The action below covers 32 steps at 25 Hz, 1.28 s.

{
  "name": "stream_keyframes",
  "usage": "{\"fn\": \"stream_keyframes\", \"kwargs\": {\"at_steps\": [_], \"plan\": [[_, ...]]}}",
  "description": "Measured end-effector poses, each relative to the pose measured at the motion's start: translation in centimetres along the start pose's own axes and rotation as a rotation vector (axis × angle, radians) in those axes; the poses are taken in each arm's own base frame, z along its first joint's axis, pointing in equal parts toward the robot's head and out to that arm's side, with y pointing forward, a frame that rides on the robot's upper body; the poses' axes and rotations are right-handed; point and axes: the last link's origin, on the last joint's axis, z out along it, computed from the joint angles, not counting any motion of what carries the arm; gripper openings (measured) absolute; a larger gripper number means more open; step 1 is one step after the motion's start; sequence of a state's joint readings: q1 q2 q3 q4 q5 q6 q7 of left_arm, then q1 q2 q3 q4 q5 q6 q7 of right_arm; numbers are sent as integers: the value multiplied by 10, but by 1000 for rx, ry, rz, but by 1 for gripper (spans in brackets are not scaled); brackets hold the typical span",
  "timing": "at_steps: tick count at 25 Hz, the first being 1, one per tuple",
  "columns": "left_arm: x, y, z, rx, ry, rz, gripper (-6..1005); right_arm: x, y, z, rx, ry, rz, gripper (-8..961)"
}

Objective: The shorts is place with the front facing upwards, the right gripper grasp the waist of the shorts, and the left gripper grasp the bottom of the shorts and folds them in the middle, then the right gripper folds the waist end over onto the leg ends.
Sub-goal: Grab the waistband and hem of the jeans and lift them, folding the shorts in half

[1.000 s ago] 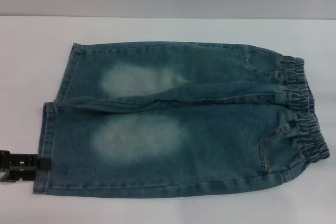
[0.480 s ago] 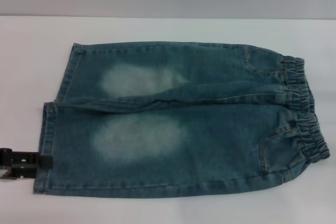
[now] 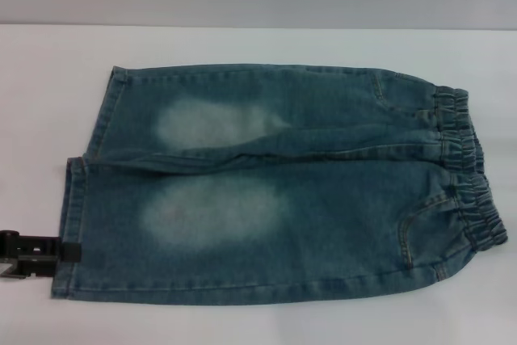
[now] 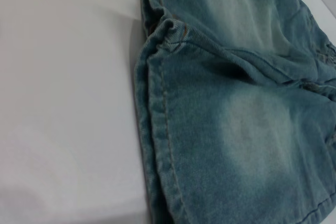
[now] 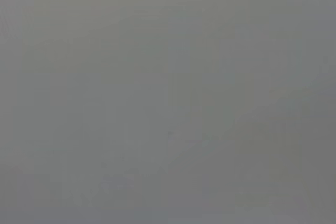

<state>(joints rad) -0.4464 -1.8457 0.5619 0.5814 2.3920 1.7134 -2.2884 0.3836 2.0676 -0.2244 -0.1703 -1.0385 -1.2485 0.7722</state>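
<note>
Denim shorts [image 3: 275,183] in faded blue-green lie flat on a white table [image 3: 48,103], front up, elastic waist to the right, the bottom of the shorts [image 3: 77,224] to the left. Black left gripper [image 3: 32,250] sits at the near-left hem, touching the cloth edge; whether its fingers are open or closed cannot be told. No right gripper appears in any view.

Flat on the table [image 3: 242,325]: the shorts [image 3: 275,183], waistband [image 3: 468,175] toward the right, the leg ends [image 3: 77,199] toward the left. Just left of the near leg's hem, touching it: the left gripper [image 3: 36,252].
</note>
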Motion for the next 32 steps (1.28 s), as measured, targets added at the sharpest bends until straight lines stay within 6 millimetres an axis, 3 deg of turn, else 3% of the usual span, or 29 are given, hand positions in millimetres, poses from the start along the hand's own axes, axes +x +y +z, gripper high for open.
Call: {"fn": "stream_keyframes", "kwargs": {"at_steps": [32], "plan": [[-5, -3, 0, 5, -15, -9, 814, 1, 7, 9, -24, 8, -6, 515]]}}
